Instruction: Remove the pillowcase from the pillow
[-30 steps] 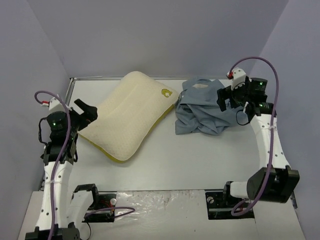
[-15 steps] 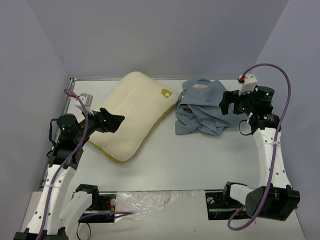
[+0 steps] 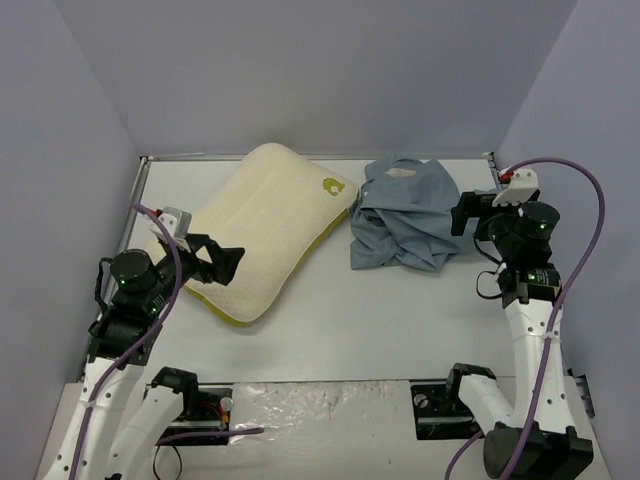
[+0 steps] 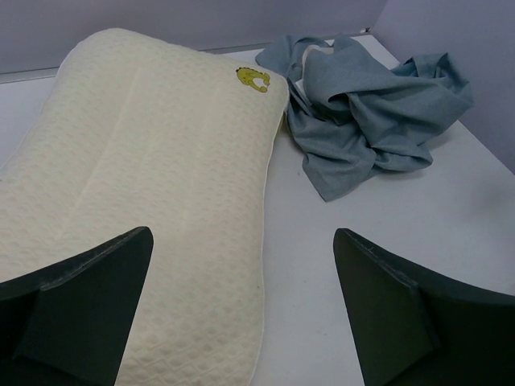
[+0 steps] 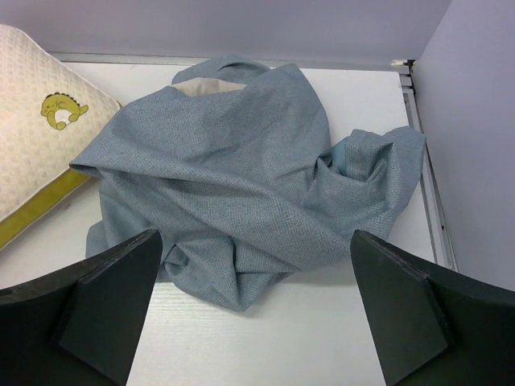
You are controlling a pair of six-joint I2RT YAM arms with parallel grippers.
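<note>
The pillow [image 3: 265, 225] lies bare and slantwise at the table's back left, cream with a yellow edge and a small yellow mark near its far corner. It also fills the left of the left wrist view [image 4: 153, 185]. The pillowcase [image 3: 405, 225] is a crumpled grey-blue heap to the pillow's right, with a cream patch showing at its far side [image 5: 241, 161]. My left gripper [image 3: 228, 263] hovers open over the pillow's near-left end [image 4: 241, 241]. My right gripper [image 3: 460, 212] is open just right of the heap, holding nothing [image 5: 256, 237].
The white table [image 3: 400, 320] is walled by purple panels at the back and both sides. A metal rim [image 5: 422, 161] runs along the right edge close to the pillowcase. Both arm bases stand at the near edge.
The left gripper swung from beside the pillow's left edge to above its near-left end. The right gripper drew back rightward off the pillowcase. Pillow and pillowcase stayed put.
</note>
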